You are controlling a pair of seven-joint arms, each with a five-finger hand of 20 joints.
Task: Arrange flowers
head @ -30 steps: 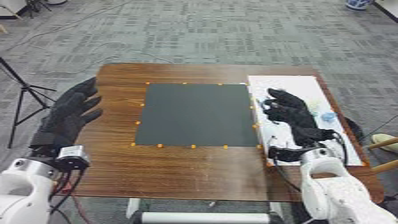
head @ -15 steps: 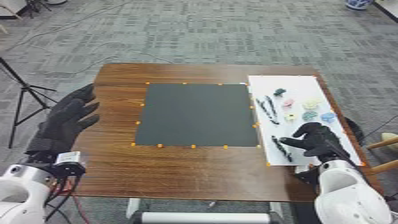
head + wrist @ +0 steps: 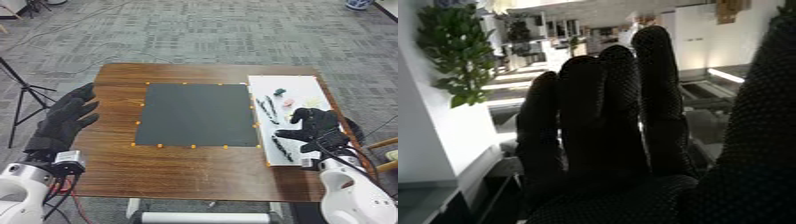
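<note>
Near the bench's (image 3: 195, 175) right edge, in head view, the right hand (image 3: 318, 131) is over the white board (image 3: 304, 86), fingers apart, pink flower (image 3: 288, 102) beyond it; at the left edge, the left hand (image 3: 64, 120) is also open. Right wrist view shows straight fingers (image 3: 583, 100) and green leaves (image 3: 457, 55) of a plant in the room beyond.

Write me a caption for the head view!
Black-gloved right hand above white rectangular board, near small pink flower.
</note>
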